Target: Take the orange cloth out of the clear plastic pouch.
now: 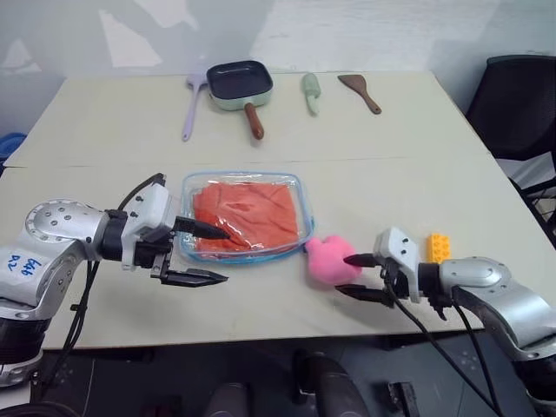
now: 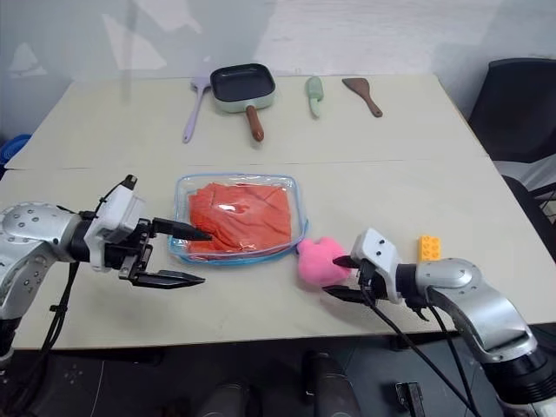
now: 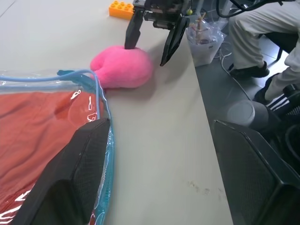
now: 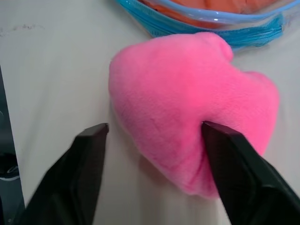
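Note:
The clear plastic pouch (image 1: 306,207) with light blue edging lies flat at the table's middle, and the orange cloth (image 1: 248,215) is folded inside it. My left gripper (image 1: 213,254) is open at the pouch's left end. Its upper finger (image 3: 79,173) reaches over the pouch's edge; the lower one hangs above bare table. My right gripper (image 1: 346,275) is open at the pink plush (image 1: 328,259), just right of the pouch. One of its fingers (image 4: 234,159) presses the plush's side, while the other stands a little apart from it.
At the table's far side lie a dark square frying pan (image 1: 240,82), a lilac spatula (image 1: 193,102), a green utensil (image 1: 311,91) and a brown spatula (image 1: 360,92). A yellow brick (image 1: 439,247) sits behind my right gripper. A black chair (image 1: 521,109) stands right; a person's legs (image 3: 262,33) are nearby.

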`<state>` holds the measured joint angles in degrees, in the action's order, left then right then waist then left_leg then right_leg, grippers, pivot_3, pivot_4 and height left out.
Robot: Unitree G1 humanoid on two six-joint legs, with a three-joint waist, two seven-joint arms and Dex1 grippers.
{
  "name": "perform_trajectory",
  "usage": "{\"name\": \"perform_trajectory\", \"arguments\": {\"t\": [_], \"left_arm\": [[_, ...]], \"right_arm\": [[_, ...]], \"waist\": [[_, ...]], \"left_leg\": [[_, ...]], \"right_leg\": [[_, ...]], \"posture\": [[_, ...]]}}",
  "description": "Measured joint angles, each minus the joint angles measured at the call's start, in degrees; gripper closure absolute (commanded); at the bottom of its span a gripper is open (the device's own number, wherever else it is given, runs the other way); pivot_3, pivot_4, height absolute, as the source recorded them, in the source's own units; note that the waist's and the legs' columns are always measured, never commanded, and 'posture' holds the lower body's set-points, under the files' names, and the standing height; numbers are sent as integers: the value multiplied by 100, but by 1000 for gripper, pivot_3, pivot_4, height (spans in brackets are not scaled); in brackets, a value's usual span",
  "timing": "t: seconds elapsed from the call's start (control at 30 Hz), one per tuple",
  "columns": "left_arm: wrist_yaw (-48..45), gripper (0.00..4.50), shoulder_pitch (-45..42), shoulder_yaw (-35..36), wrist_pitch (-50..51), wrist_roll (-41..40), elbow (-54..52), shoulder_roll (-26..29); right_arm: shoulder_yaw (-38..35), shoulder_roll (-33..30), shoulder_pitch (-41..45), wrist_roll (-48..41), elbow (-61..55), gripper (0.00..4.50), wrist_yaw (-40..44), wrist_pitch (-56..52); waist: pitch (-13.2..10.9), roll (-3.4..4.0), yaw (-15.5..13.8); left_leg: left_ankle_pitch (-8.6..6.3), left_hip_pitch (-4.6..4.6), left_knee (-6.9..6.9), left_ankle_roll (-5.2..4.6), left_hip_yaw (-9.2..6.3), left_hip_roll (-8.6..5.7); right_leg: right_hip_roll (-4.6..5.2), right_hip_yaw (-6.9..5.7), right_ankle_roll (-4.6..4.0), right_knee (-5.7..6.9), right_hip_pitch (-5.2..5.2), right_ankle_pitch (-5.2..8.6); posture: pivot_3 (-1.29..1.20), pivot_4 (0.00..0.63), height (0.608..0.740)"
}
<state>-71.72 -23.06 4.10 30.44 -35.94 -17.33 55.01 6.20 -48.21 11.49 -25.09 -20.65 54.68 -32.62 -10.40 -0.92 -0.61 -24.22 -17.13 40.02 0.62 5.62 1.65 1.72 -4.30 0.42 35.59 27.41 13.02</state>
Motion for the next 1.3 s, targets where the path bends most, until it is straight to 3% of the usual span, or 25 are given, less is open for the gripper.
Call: {"name": "perform_trajectory", "arguments": {"t": [0.2, 0.33, 0.6, 0.73, 0.9, 1.1, 1.3], "left_arm": [[69, 777, -3, 0, -12, 16, 0, -6], [96, 777, -46, -32, -60, 55, 9, -100], [32, 777, -370, -280, -182, 243, 230, -263], [-26, 777, -378, -293, -240, 288, 303, -263], [-60, 777, -343, -274, -309, 325, 379, -252], [-61, 777, -335, -273, -376, 354, 384, -251], [-60, 777, -369, -285, -434, 372, 422, -296]], "right_arm": [[-188, -219, -208, -520, -317, 4431, 469, -426], [-266, -113, -30, -1198, -746, 4470, 376, -1173], [285, 554, 304, -1037, -843, 4470, -312, -1569], [-104, 402, 284, -1045, -895, 3687, -444, -1603], [-1482, -423, -336, -1494, -1651, 2071, -310, -1747], [-1702, -693, -844, -945, -1658, 2071, -348, -1243], [-729, -378, -610, -166, -1022, 2071, -564, -679]], "waist": [[0, 0, 40], [0, 0, 63], [0, -1, 61], [0, -1, 49], [2, -3, -8], [2, -3, 11], [2, -4, 57]], "left_leg": [[-1, 2, 0, 2, -1, 10], [-3, 3, 0, 5, -2, 11], [-3, 0, 3, 6, -1, 5], [-3, 0, 4, 6, -3, 5], [-4, 0, 3, 6, -9, 6], [-4, 3, 3, 6, 1, 3], [-3, 2, 3, 8, 1, 3]], "right_leg": [[-1, 1, -2, 3, 1, 1], [-2, 2, -4, 4, 1, 3], [-2, 1, -4, 5, 5, 3], [0, -2, -4, 5, 9, 2], [-3, -6, -4, -1, 3, 2], [-8, 7, -4, 3, 0, 3], [-9, 6, -5, 5, 2, 3]], "posture": [[0, 150, 740], [0, 150, 740], [0, 150, 740], [0, 150, 740], [0, 150, 740], [0, 150, 740], [0, 150, 740]]}}
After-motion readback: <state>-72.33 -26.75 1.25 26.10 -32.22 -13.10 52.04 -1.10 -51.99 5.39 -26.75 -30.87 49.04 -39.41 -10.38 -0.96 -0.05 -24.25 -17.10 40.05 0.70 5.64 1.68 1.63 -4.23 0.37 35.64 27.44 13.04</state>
